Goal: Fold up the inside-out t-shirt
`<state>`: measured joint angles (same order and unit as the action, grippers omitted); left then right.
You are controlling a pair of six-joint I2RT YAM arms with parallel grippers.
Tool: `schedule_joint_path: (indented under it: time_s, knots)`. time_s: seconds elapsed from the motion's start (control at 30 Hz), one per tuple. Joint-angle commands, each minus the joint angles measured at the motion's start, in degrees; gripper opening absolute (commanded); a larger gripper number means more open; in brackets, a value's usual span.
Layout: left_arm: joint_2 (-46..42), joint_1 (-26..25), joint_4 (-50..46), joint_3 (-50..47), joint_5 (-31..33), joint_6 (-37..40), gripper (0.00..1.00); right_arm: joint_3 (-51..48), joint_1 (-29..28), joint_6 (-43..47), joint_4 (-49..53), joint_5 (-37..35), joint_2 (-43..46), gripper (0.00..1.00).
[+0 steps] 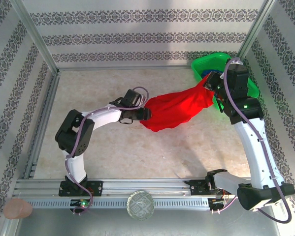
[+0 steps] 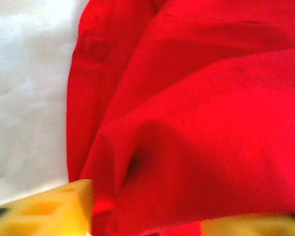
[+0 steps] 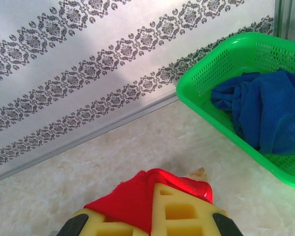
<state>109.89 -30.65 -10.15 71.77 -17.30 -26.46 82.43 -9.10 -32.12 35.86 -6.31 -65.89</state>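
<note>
**A:** From above, what was the surface like?

**B:** It was a pale marbled table (image 1: pixel 113 152). Patterned walls (image 1: pixel 137 34) closed it at 9, 12 and 3 o'clock, and a metal rail (image 1: pixel 147 187) ran along 6 o'clock. A green basket (image 1: pixel 202 63) sat in the corner at 1 o'clock.

**A:** And the shirt?

**B:** The shirt (image 1: pixel 174 110) was strung out right of centre, running from 9 towards 2 o'clock. The left gripper (image 1: pixel 145 114) was at its 9 o'clock end and the right gripper (image 1: pixel 211 86) at its 2 o'clock end, just beside the basket. The table lay bare from 6 round to 11 o'clock.

**A:** What about the left wrist view?

**B:** Red folds of the shirt (image 2: pixel 196 123) ran from 12 down to 6 o'clock, with white table (image 2: pixel 24 98) at 9 o'clock. Yellow fingers (image 2: pixel 53 211) stood at 7 and 5 o'clock with cloth between them. I couldn't tell whether they pinched it.

**A:** And the right wrist?

**B:** There the jaws had closed on the shirt. A red bunch (image 3: pixel 130 199) stuck out past the yellow pads (image 3: pixel 179 214) at 6 o'clock. The basket's rim (image 3: pixel 206 73) was at 2 o'clock with a blue cloth (image 3: pixel 270 113) inside it. The wall (image 3: pixel 88 64) met the table (image 3: pixel 88 172) from 8 up to 2 o'clock, and there was open table between the wall and the pads.
</note>
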Motion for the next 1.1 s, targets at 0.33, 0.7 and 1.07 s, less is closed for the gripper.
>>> schedule_joint_path:
  time_s: [0.33,0.7,1.07]
  knots:
    - [-1.46,15.54,-21.21,61.32,-5.83,-3.96,0.07,46.92,9.45,-8.10,-2.75,8.88,-21.79,0.00]
    - [0.17,17.14,-28.48,70.73,-7.92,-2.12,0.01,45.83,9.29,-10.42,-4.59,14.35,-22.59,0.00]
    - [-6.75,16.66,-19.84,39.99,-8.67,-4.63,0.37,25.75,9.45,-9.14,-8.03,20.00,-15.87,0.00]
